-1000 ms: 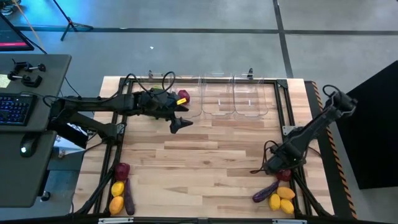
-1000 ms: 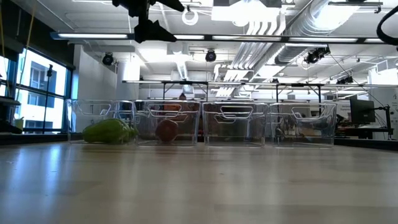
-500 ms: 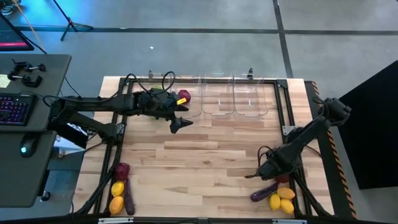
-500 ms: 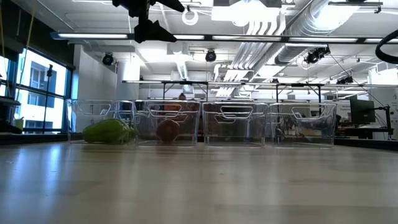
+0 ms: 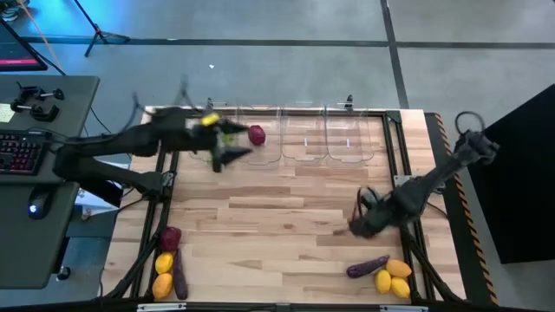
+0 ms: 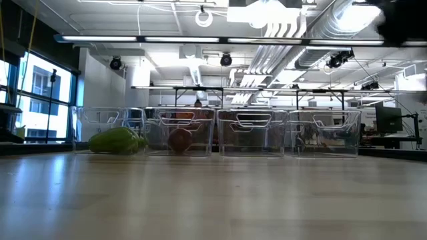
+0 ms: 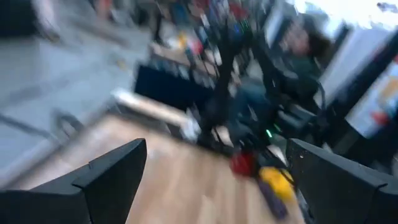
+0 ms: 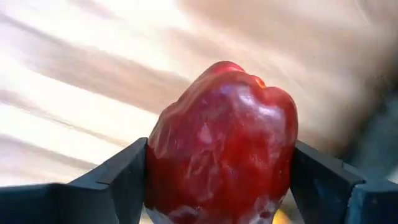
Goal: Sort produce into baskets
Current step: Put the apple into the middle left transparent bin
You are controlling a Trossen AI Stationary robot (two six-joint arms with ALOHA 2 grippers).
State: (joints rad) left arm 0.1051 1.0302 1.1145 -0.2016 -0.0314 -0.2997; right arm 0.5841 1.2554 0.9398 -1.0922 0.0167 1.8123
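I see the desk (image 5: 286,217) mostly bare, four bins (image 6: 252,132) along its far edge. My right gripper (image 8: 217,180) has its jaws clamped on a red pepper (image 8: 221,146), off the desk at right-centre; the bins lie far and left of it. My left gripper (image 7: 214,180), jaws apart and empty, hangs by the far-left bins.

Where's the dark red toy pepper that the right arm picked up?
The glossy dark red toy pepper is clamped in the right end effector, shown closely in the right wrist view, above the wooden table's right side, just above the purple eggplant.
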